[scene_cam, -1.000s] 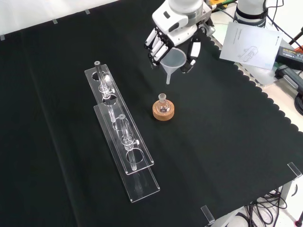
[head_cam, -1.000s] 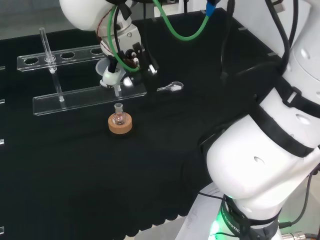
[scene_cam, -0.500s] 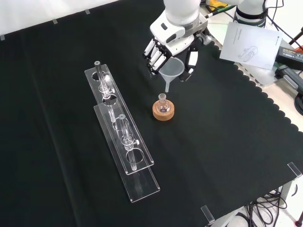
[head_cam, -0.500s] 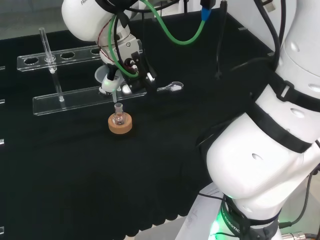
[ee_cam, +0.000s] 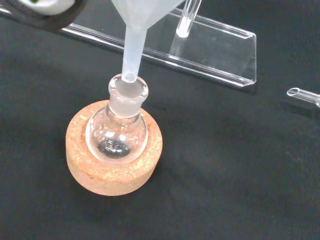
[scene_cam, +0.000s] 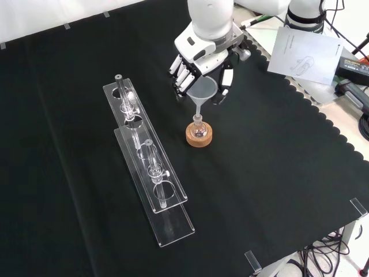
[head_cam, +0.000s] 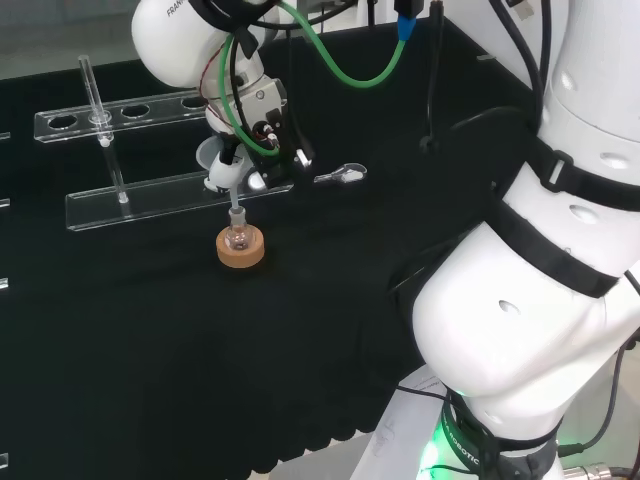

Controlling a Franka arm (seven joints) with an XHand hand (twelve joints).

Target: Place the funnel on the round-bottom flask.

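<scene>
Fingers of the hand (scene_cam: 199, 57) grasp the funnel (scene_cam: 200, 91) by its cone, so its stem points down into the flask (ee_cam: 118, 135) neck on the cork stand (ee_cam: 95, 170).

black cloth (scene_cam: 277, 190) covers the bench, its scalloped hem hanging over the right edge in the front view. clear clips (scene_cam: 252, 261) pin the cloth at the near right corner. beyond the far right corner lies a white paper sheet (scene_cam: 305, 55) beside dark equipment (scene_cam: 351, 72). cables (scene_cam: 323, 251) hang below the near right corner. a pale surface (scene_cam: 34, 17) borders the far left edge.
</scene>
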